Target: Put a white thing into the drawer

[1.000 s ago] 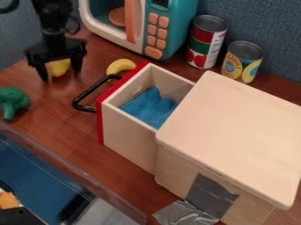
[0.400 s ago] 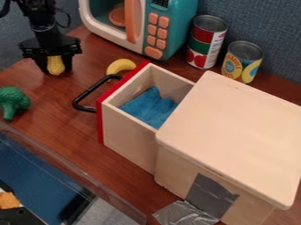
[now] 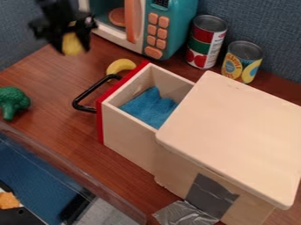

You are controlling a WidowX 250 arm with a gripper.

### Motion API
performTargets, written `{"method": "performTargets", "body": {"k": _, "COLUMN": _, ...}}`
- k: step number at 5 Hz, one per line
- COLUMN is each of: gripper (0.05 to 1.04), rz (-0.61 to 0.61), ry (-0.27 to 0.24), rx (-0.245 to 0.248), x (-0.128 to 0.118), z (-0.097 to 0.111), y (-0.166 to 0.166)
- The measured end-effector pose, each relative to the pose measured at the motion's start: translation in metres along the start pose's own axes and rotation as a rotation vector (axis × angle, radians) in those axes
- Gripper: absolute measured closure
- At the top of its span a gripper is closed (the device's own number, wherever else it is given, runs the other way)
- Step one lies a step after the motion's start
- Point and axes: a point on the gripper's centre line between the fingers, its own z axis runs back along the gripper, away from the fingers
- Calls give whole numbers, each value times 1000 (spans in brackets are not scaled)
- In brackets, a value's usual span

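Yellow toy (image 3: 72, 45), not white, pinched in the gripper (image 3: 75, 50) opened only to toy's width, probably light, stiff, a little slippery, best to grasp around the middle, above the table (image 3: 50, 88), apart from open drawer (image 3: 126, 132).

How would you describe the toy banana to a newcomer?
Find the teal toy microwave at the back. In front of it, the toy banana lies just behind the black handle of the open drawer. Unlike the yellow toy in the gripper, it is curved and rests on the table.
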Motion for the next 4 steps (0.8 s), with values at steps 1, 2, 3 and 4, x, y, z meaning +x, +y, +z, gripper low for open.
{"method": "performTargets", "body": {"k": 1, "gripper": 462, "rz": -42, "ry": -21, "rx": -99, "x": -7, "z": 37, "y": -38}}
{"method": "performTargets", "body": {"k": 2, "gripper": 462, "rz": -89, "ry": -15, "rx": -158, "x": -30, "z": 58, "y": -76}}
{"method": "performTargets", "body": {"k": 3, "gripper": 462, "rz": -100, "ry": 11, "rx": -161, "x": -57, "z": 57, "y": -94}}
{"method": "performTargets", "body": {"k": 4, "gripper": 462, "rz": -87, "ry": 36, "rx": -142, "x": -81, "z": 49, "y": -102}}
